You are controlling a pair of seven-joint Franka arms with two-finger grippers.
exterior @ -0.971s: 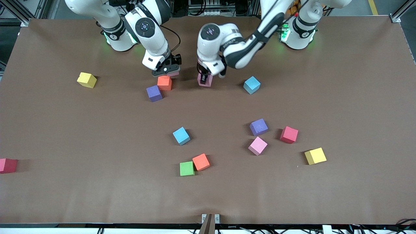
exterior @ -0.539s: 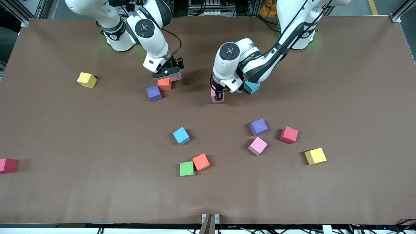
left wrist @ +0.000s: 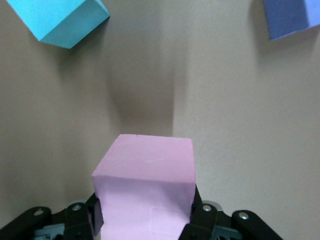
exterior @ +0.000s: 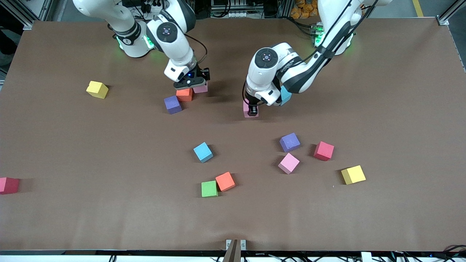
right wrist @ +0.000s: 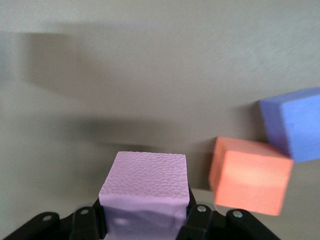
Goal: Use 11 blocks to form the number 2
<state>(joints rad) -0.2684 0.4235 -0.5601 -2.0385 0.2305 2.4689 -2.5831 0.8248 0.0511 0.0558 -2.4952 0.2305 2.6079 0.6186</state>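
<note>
No readable lettering or brand marks anywhere on the arms, blocks or table.

Left gripper (exterior: 253, 107), clamped on a pink block (exterior: 250, 109), raised over bare brown tabletop (exterior: 382, 91) near a blue block (exterior: 285, 95) half hidden by the arm. Same grasp confirmed in the left wrist view: left gripper (left wrist: 145, 220) with a black finger (left wrist: 202, 217) pressed to each side of the smooth matte pink block (left wrist: 145, 192), shadow cast on the table below, a blue block corner (left wrist: 57, 20) and a purple block corner (left wrist: 292, 17) at the edges.

Right gripper (exterior: 192, 84) closed around a lilac-pink block (exterior: 201, 87) just beside an orange block (exterior: 184, 94) and a purple block (exterior: 172, 104). Pebbled foam texture on the lilac-pink block (right wrist: 145, 187) shown only by the right wrist view, along with right gripper (right wrist: 145, 220), orange block (right wrist: 250, 175) and purple block (right wrist: 292, 122) touching at one corner.

Loose cubes scattered nearer the front camera: blue (exterior: 203, 152), green (exterior: 209, 189) touching orange (exterior: 225, 181), purple (exterior: 290, 142), pink (exterior: 288, 163), red (exterior: 324, 150), yellow (exterior: 353, 174). Another yellow (exterior: 97, 89) and a red one (exterior: 8, 185) toward the right arm's end. No digit 2 formed yet.
</note>
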